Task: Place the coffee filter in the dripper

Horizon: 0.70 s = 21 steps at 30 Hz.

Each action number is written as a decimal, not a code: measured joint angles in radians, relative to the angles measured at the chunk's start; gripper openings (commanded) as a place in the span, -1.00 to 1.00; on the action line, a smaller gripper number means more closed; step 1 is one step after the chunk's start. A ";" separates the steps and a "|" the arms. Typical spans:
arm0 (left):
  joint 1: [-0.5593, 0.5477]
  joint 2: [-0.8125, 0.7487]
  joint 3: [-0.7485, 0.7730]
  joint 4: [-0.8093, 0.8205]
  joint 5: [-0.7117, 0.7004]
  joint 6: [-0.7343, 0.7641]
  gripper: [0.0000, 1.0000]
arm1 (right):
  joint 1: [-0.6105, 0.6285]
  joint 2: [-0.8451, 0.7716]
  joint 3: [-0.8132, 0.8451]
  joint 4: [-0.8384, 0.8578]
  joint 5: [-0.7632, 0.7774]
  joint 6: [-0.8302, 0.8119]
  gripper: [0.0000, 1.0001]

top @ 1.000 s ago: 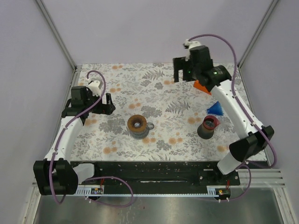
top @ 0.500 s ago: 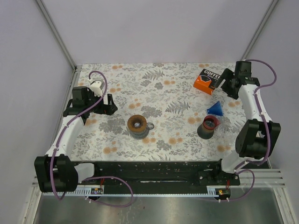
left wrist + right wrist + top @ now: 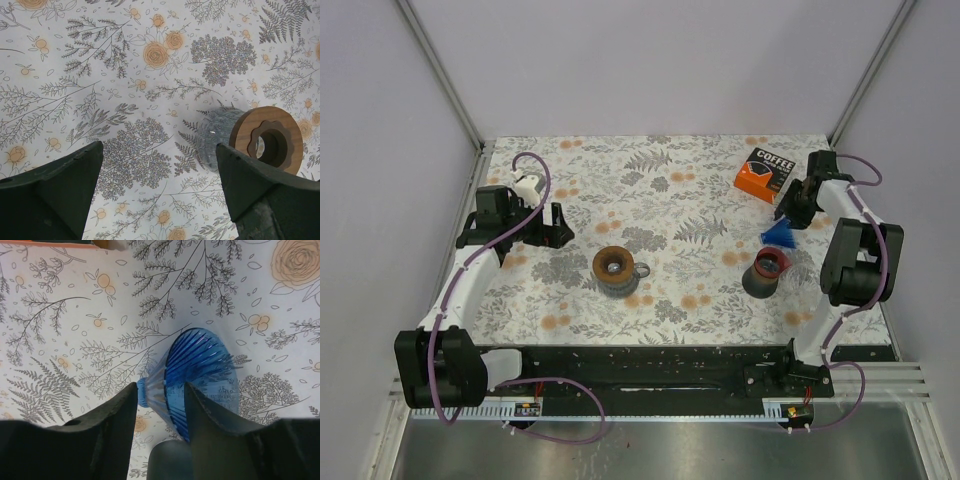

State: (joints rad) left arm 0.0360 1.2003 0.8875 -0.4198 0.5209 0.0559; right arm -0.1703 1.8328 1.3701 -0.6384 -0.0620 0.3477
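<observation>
The blue ribbed coffee filter lies on its side on the flowered cloth at the right; its cone [image 3: 200, 375] fills the middle of the right wrist view. My right gripper [image 3: 790, 210] [image 3: 160, 389] is down over it, jaws half closed and straddling the cone's narrow end, close against it. An orange box [image 3: 765, 172] marked COFFEE lies just behind the filter. At the left, my left gripper [image 3: 555, 225] [image 3: 160, 150] hangs wide open over bare cloth with nothing between its fingers.
A glass vessel topped by a wooden ring [image 3: 614, 266] [image 3: 270, 137] stands mid-table, right of the left gripper. A dark cup with a red rim [image 3: 767, 270] sits just in front of the filter. Frame posts and walls bound the table [image 3: 670, 310].
The right arm swung from high at the back down to the right side onto the filter, and its jaws narrowed from wide open. The left arm barely moved.
</observation>
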 measured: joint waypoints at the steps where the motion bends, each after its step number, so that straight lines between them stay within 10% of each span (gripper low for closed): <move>1: 0.000 0.000 0.000 0.000 0.000 0.000 0.96 | 0.000 0.009 0.000 0.001 -0.009 -0.007 -0.32; 9: 0.001 0.000 0.000 0.000 0.000 0.000 0.96 | -0.001 0.040 0.013 0.006 -0.097 -0.034 -1.00; 21: 0.002 0.000 0.000 -0.002 0.011 0.001 0.96 | 0.122 0.011 0.077 -0.059 -0.156 -0.147 -1.00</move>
State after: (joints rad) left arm 0.0383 1.2003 0.8875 -0.4213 0.5323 0.0566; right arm -0.0483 1.8439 1.4467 -0.6975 -0.2176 0.2008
